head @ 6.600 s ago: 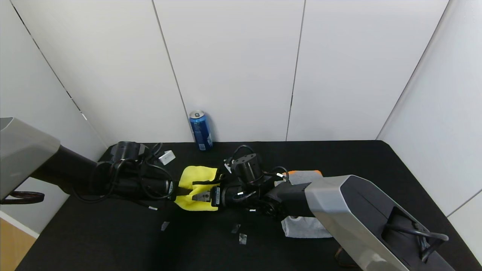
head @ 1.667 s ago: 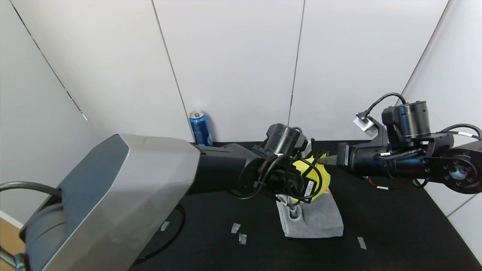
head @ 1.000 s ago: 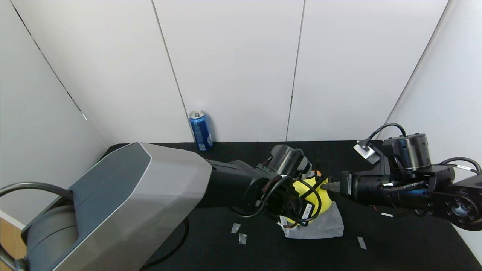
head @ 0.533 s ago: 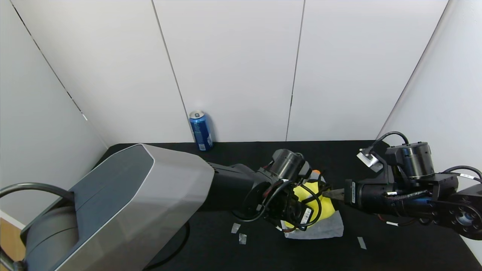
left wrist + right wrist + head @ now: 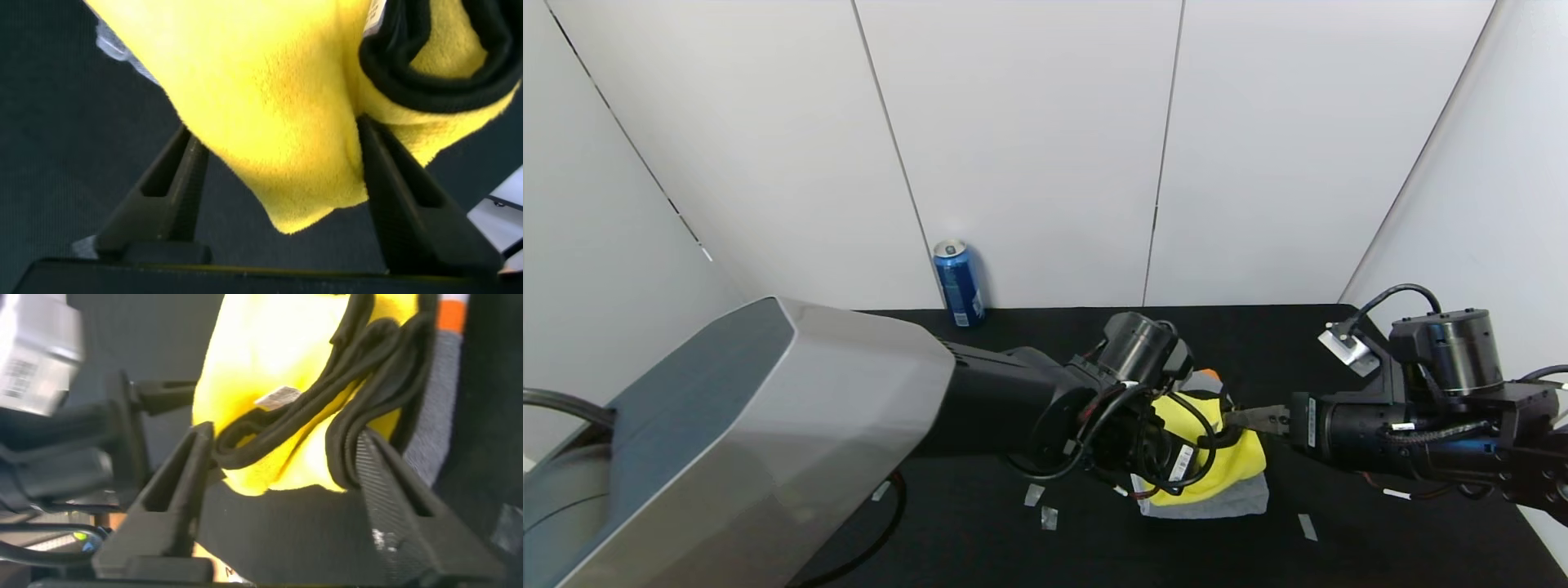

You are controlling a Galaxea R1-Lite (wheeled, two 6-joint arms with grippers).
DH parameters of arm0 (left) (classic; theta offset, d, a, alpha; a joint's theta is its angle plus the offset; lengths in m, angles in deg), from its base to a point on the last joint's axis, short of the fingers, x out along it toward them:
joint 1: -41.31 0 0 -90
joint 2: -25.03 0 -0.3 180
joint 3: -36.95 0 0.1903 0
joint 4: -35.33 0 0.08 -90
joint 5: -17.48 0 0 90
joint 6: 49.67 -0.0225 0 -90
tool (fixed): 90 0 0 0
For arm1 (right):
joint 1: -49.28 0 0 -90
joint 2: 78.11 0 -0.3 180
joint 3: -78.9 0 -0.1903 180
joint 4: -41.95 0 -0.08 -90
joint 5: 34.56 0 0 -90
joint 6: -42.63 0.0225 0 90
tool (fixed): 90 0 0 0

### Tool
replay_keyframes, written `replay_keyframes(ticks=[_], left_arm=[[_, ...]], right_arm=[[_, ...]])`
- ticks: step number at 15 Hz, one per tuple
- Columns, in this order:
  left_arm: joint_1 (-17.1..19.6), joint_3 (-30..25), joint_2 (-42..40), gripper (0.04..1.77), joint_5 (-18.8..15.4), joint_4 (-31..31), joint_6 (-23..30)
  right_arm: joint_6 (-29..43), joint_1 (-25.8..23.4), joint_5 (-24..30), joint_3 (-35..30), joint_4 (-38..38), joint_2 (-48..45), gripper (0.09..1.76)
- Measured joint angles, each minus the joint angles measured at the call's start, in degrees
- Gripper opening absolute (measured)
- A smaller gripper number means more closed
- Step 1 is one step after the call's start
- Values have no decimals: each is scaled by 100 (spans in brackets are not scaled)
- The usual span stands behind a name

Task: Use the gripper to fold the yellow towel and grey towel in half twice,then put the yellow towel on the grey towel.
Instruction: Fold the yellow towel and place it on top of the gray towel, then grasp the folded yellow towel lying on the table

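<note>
Both grippers' fingers have spread apart, leaving the yellow towel (image 5: 1225, 457) lower, now on the grey towel (image 5: 1241, 502).

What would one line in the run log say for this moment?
stage: placing | yellow towel: folded, lying on grey towel | left hand: open, at the towel | right hand: open, at its far edge

Both arms are meeting right of the middle, grippers facing each other.
The left arm is reaching across from the left, wrist bent down, and the left gripper (image 5: 278, 171) is sitting with its fingers spread wide. The right arm is stretching in low from the right side, with the right gripper (image 5: 278, 478) also holding its fingers (image 5: 176, 486) apart.
</note>
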Motion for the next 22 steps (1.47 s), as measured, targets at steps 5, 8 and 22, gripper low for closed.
replay_keyframes(ticks=[5,8,22], left_arm=[[50,-184,-391,147,-2,-44,2],[157,-250,-579,155,-27,-35,22],[1675,-2285,-2441,169,-1154,813,115]], right_arm=[[-2,-72,2,-291,26,-383,148],[-5,-160,5,-383,37,-562,155],[452,1652,16,673,-741,217,168]])
